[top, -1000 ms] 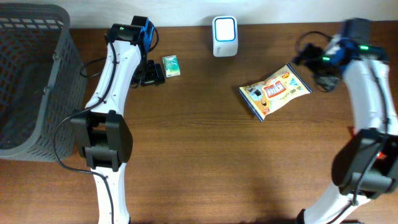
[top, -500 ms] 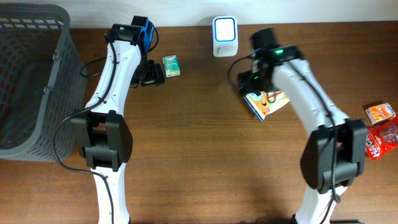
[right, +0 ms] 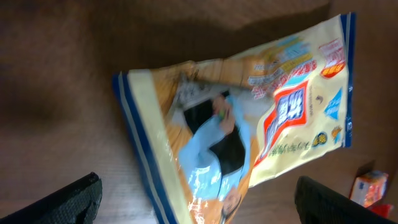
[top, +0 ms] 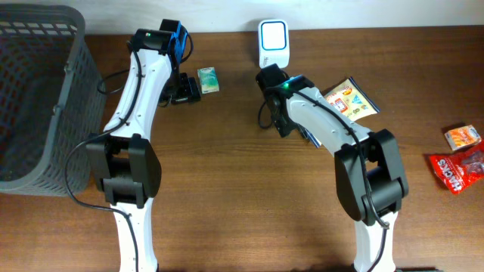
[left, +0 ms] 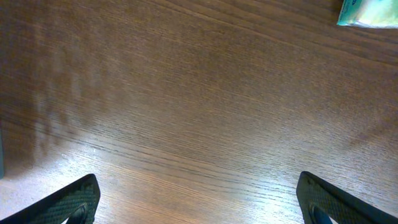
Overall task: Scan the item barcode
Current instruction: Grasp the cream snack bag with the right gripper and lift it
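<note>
The counter (left: 186, 112) was brown wood with a fine, visible grain and a soft sheen where light struck it. The snack bag (right: 249, 130) was glossy printed plastic film, crinkled and catching glare. A grey basket (top: 38, 98) looked like matt plastic mesh, the white scanner (top: 272, 44) smooth and shiny; the left arm (top: 142, 83) and right arm (top: 325, 122) wore smooth white plastic shells with black joints.

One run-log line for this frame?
right fingers open above snack bag, not gripped | left fingers open, empty, near green packet | scanner untouched
</note>
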### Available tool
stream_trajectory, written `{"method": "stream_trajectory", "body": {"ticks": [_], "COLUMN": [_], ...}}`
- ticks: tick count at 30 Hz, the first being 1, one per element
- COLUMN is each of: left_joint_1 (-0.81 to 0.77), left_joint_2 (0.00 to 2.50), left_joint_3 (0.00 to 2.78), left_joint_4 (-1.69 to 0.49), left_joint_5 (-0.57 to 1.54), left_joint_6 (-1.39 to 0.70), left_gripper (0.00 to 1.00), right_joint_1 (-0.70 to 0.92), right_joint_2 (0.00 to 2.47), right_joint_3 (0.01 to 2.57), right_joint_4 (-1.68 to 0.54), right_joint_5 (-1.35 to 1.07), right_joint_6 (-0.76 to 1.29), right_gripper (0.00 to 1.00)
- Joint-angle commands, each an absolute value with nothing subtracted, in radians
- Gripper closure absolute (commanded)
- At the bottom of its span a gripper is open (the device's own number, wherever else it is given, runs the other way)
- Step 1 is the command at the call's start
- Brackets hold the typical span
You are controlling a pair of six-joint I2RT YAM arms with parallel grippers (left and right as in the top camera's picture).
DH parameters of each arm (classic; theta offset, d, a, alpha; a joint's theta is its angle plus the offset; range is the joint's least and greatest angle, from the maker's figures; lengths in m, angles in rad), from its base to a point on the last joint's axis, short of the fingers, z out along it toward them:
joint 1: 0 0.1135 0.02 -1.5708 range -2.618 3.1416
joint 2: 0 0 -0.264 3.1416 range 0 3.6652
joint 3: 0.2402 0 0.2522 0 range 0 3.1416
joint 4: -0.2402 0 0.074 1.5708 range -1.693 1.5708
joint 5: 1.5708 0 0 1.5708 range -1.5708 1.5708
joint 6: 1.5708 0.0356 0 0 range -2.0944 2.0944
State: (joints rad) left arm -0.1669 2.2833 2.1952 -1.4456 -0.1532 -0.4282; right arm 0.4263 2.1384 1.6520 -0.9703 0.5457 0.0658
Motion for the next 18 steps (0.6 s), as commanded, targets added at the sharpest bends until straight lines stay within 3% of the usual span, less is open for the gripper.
{"method": "stream_trajectory", "body": {"ticks": [1,10,15,17,18], "left_joint_1": [-0.164,-0.164,-0.164,-0.164,-0.164], "left_joint_2": [2.276,2.276,2.276,2.276,2.276], "left_joint_3": [2.192,2.192,2.192,2.192,2.192], "left_joint_4": [-1.444,-1.444,-1.444,-1.444,-1.444], "left_joint_5": [-0.146,-0.146,-0.146,-0.146,-0.146], "left_joint_6": [-0.437,-0.437,-0.437,-0.437,-0.437], "left_gripper": [0.01,0.01,0.01,0.01,0.01], "right_joint_1": [0.418,0.386,0.352,0.355,0.360], "right_joint_2": [2.173,2.234,2.234,2.233,2.233], "right_joint_3": [1.650,1.641,1.642,1.657,1.669], "right_joint_4": [-0.935,-0.892,-0.904,-0.931,-0.947], "right_joint_5": [0.614,0.716,0.698,0.664,0.658], "right_joint_6": [0.064,0.090,0.090,0.098,0.116], "right_gripper": [0.01,0.04,0.82,0.96,0.96]}}
